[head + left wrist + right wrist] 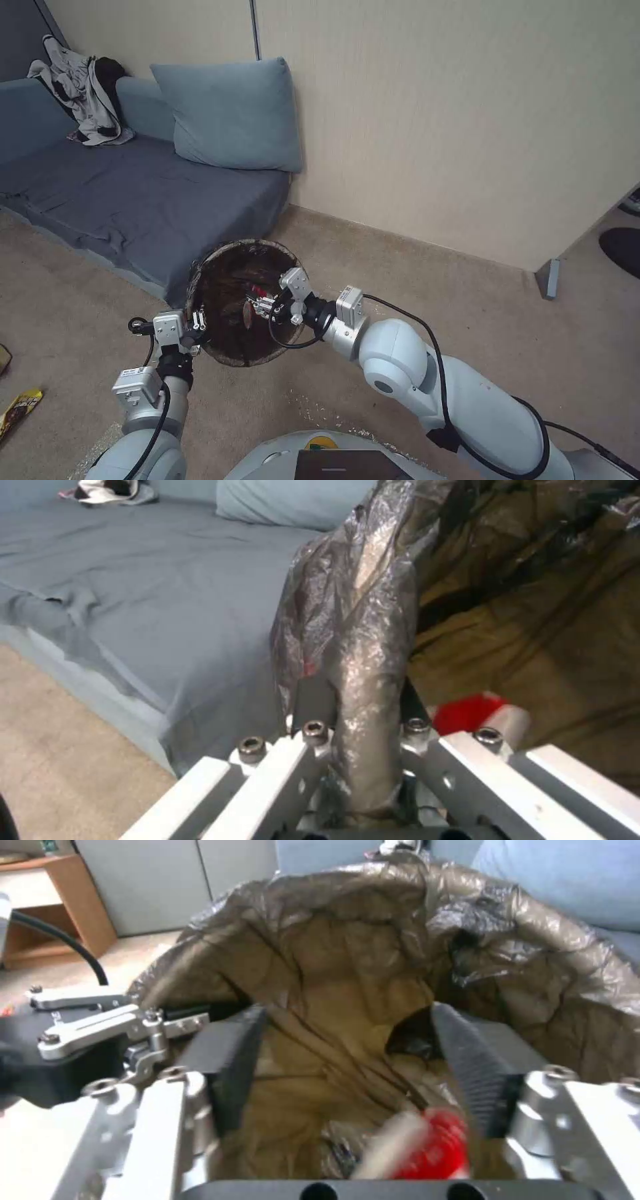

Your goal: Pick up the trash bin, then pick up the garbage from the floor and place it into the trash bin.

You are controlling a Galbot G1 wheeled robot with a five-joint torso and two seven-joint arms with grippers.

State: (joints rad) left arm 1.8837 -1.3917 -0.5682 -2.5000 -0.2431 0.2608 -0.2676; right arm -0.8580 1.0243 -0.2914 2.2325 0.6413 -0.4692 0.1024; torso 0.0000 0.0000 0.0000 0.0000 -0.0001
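The trash bin [220, 347], lined with a dark brown bag, hangs above the carpet in front of me, its mouth facing me. My left gripper [198, 323] is shut on its bag-covered rim [367, 645]. Over the bin's mouth my right gripper [259, 305] is open, its black pads [230, 1060] spread wide with nothing between them. A piece of garbage, a red-and-white paper cup [427, 1145], shows blurred just below those pads, inside the bin [320, 965]; the left wrist view also catches the cup [477, 715]. A yellow snack wrapper [20, 407] lies on the floor at the far left.
A blue-grey sofa [127, 193] with a cushion [233, 113] and a heap of clothes [87, 93] stands right behind the bin. A beige wall [453, 120] runs to the right, ending at a corner post [548, 277]. Open carpet [467, 307] lies to the right.
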